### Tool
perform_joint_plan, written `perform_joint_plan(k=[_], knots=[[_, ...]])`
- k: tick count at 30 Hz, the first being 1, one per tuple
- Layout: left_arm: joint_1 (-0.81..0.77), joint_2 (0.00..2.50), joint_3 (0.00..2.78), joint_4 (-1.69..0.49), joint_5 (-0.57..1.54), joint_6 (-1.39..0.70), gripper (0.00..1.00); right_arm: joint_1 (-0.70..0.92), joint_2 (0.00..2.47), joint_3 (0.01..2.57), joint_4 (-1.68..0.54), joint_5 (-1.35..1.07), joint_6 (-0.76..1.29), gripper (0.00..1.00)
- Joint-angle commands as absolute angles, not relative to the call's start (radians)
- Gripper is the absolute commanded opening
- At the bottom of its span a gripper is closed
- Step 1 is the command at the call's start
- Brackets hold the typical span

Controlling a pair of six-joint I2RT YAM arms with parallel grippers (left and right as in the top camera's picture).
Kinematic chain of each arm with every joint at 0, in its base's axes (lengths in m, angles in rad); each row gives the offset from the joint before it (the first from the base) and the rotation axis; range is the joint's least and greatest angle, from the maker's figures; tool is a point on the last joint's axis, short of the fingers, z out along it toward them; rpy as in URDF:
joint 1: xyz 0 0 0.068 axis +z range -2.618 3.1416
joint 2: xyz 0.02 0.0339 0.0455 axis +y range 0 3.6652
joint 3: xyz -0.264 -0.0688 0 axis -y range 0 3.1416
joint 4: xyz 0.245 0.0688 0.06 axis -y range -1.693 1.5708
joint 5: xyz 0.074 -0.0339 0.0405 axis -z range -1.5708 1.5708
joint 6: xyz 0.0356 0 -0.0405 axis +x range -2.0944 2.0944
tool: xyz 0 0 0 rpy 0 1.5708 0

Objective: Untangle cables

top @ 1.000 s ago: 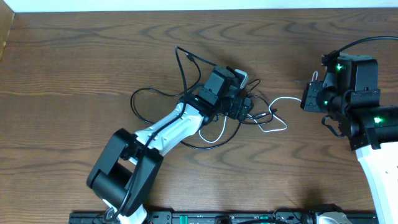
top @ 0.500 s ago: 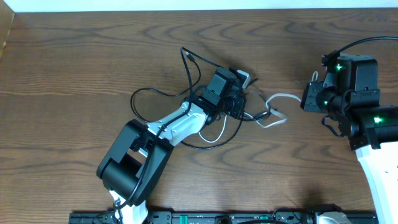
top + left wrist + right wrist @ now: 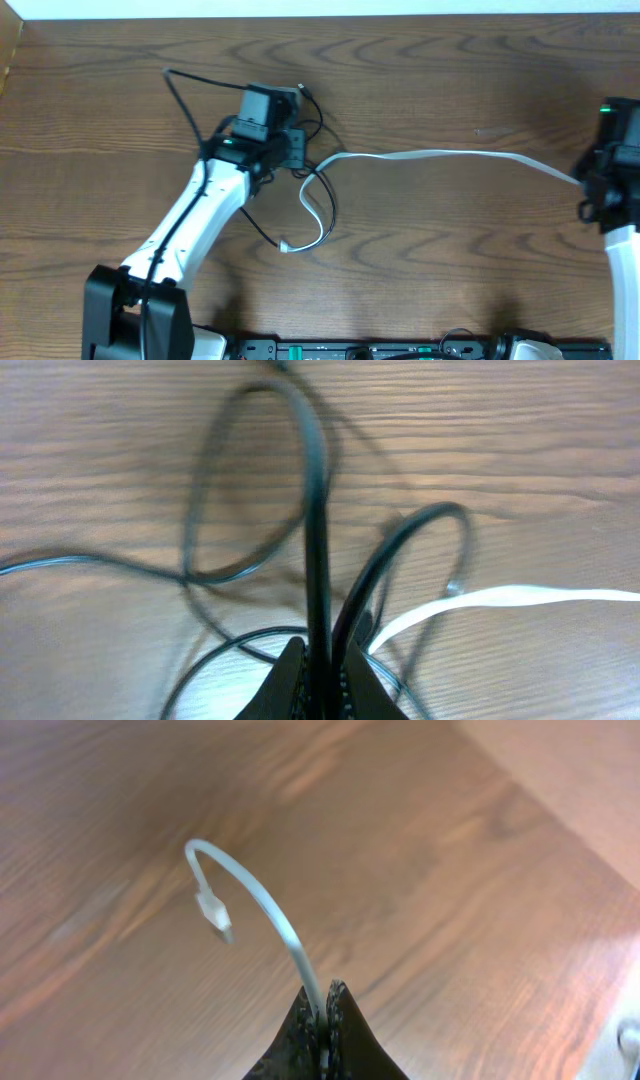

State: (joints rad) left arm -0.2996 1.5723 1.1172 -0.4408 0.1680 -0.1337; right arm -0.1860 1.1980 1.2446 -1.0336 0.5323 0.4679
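My left gripper [image 3: 322, 652] is shut on two strands of the black cable [image 3: 316, 510], which rise from between its fingers and loop over the wood. In the overhead view the left gripper [image 3: 296, 152] sits at the back left of the table, with black loops around it. The white cable [image 3: 450, 153] stretches in a long line from that tangle across to my right gripper [image 3: 588, 186] at the right edge. Its other end curls down to a small plug [image 3: 285, 247]. The right gripper [image 3: 324, 995] is shut on the white cable [image 3: 262, 900] some way behind its plug [image 3: 215, 917].
The brown wooden table [image 3: 450, 270] fills the view. A pale wall strip runs along its far edge [image 3: 320, 10]. A black rail with connectors [image 3: 370, 350] lies along the front edge, between the two arm bases.
The left gripper shut on the black cable and pulled it left and back. The right arm drew away to the right, stretching the white cable out of the tangle into a long line.
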Motion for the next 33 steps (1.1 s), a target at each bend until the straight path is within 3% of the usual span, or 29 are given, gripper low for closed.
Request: perform_joint_plan(k=[1, 5, 13, 14, 17, 18, 25, 30, 33], knots=[[-0.254, 1.546, 1.117, -0.475, 0.138, -0.131, 0.08, -0.320, 1.197, 1.260, -1.023, 0.580, 0.512, 0.01], [-0.257, 1.546, 1.117, -0.493, 0.232, -0.132, 0.07, -0.426, 1.197, 1.260, -0.999, 0.345, 0.507, 0.01], [-0.339, 1.546, 1.117, -0.498, 0.387, -0.131, 0.08, -0.430, 1.199, 1.260, -0.999, 0.006, 0.381, 0.02], [-0.355, 1.546, 1.117, -0.501, 0.386, -0.131, 0.08, -0.430, 1.199, 1.260, -0.999, -0.036, 0.351, 0.07], [-0.402, 1.546, 1.117, -0.495, 0.387, -0.131, 0.08, -0.430, 1.199, 1.260, -1.002, -0.177, 0.264, 0.48], [-0.413, 1.545, 1.117, -0.488, 0.395, -0.131, 0.07, -0.430, 1.199, 1.260, -1.002, -0.218, 0.244, 0.53], [-0.451, 1.464, 1.117, -0.313, 0.604, -0.146, 0.07, -0.412, 1.216, 1.255, -1.014, -0.386, 0.178, 0.67], [-0.451, 1.355, 1.117, -0.269, 0.603, -0.170, 0.07, -0.320, 1.257, 1.247, -1.029, -0.433, 0.133, 0.86], [-0.451, 1.320, 1.117, -0.266, 0.603, -0.190, 0.08, -0.252, 1.287, 1.247, -1.031, -0.463, 0.105, 0.90]])
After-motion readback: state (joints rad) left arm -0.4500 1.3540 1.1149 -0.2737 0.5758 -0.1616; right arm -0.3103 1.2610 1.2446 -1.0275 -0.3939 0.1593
